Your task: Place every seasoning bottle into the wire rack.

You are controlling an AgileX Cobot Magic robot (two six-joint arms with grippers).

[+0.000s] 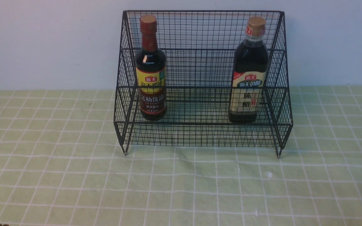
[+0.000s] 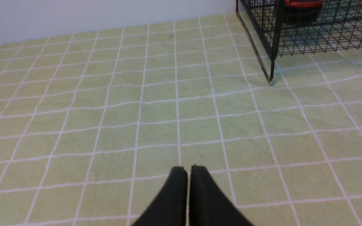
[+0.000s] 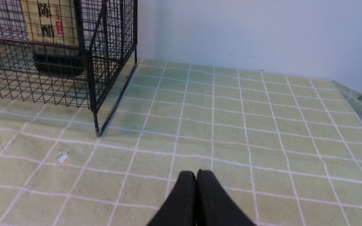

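Note:
The black wire rack [image 1: 203,131] stands at the back middle of the table. The red-brown-capped bottle with the yellow-brown label [image 1: 150,72] stands upright in the rack's left side. The gold-capped bottle with the cream label [image 1: 249,75] stands upright in its right side. In the left wrist view only the first bottle's base [image 2: 300,9] shows behind the rack's corner [image 2: 272,40]. The right wrist view shows the cream-label bottle [image 3: 53,34] inside the rack [image 3: 90,78]. My left gripper [image 2: 189,169] and right gripper [image 3: 196,173] are both shut and empty, low over the cloth, away from the rack.
A green cloth with a white grid [image 1: 181,188] covers the table. A white wall stands right behind the rack. The table's right edge [image 3: 357,100] shows in the right wrist view. Small white flecks [image 3: 62,155] lie on the cloth before the rack.

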